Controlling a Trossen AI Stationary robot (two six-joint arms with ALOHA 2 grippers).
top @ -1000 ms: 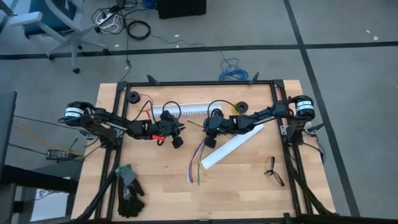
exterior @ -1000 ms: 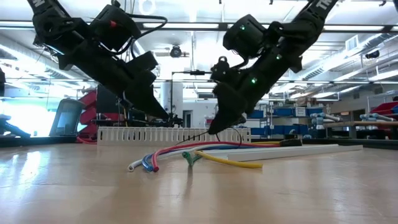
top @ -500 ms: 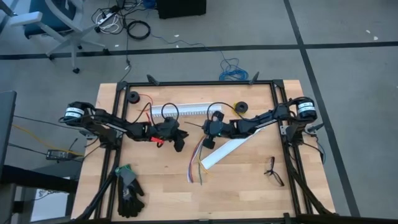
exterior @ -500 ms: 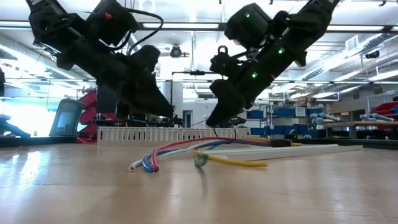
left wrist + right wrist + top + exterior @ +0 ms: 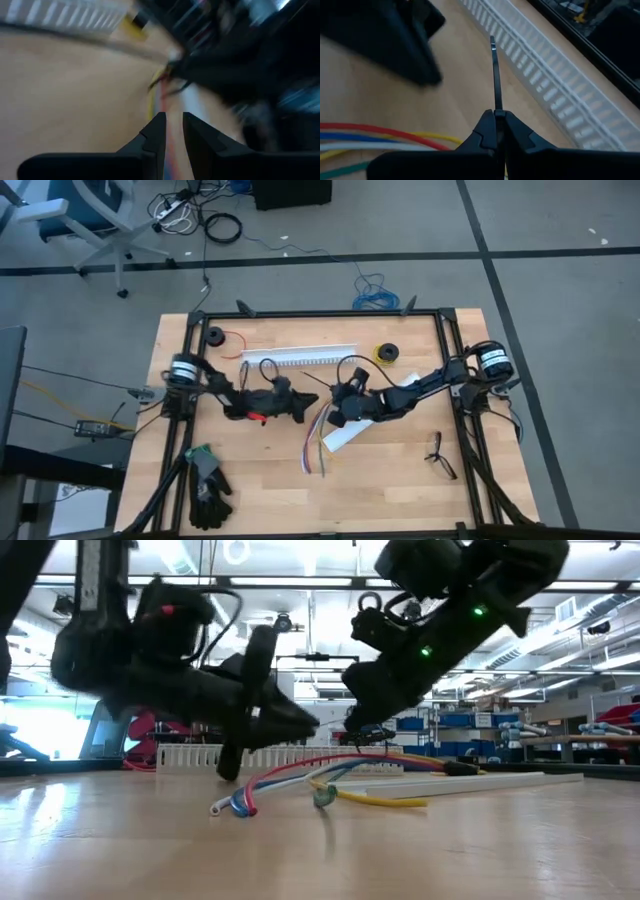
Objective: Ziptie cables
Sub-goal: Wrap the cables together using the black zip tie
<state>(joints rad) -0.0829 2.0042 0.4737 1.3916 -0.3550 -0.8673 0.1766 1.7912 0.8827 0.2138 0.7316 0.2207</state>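
– Wooden surface [image 5: 400,470], framed in black rails; where's the ziptie [image 5: 495,75]?

– Clamped in the right tool [image 5: 335,412], strip pointing straight out towards 10 o'clock, past the left tool [image 5: 308,398].

– And the cables [image 5: 318,442]?

– Just below both, long axis from 12 to 6 o'clock, fanning at 6. Right tool is nearer.

– Poses?

– Both arms reach low towards centre. Left tool's fingers [image 5: 156,132] stand slightly apart, holding nothing I can see.

A white slotted channel [image 5: 300,357] lies on the desk [image 5: 400,480] beyond the tools, a yellow spool [image 5: 386,354] beside its end; black gloves [image 5: 207,490] and a black forked object [image 5: 438,455] lie nearer.
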